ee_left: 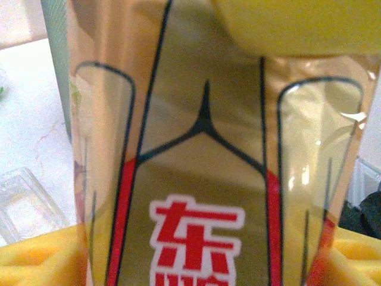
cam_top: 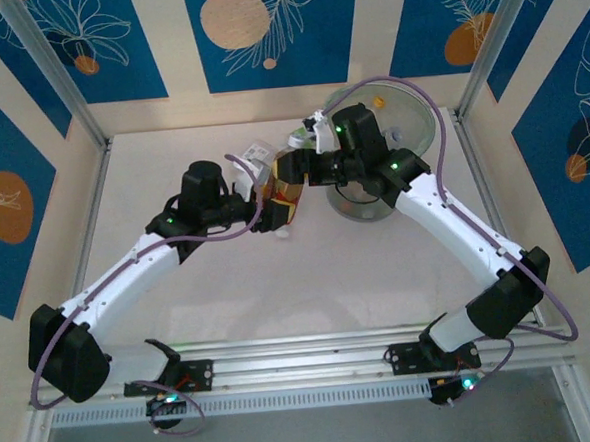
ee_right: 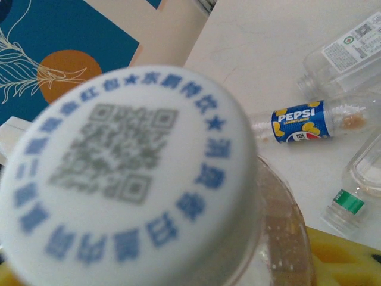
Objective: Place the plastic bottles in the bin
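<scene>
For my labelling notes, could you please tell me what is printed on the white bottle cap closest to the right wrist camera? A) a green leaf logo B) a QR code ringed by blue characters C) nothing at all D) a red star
B: the white cap bears a grey QR code in its middle, with blue characters running round its rim.

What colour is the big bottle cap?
The cap is white with blue writing; right wrist view.
</scene>
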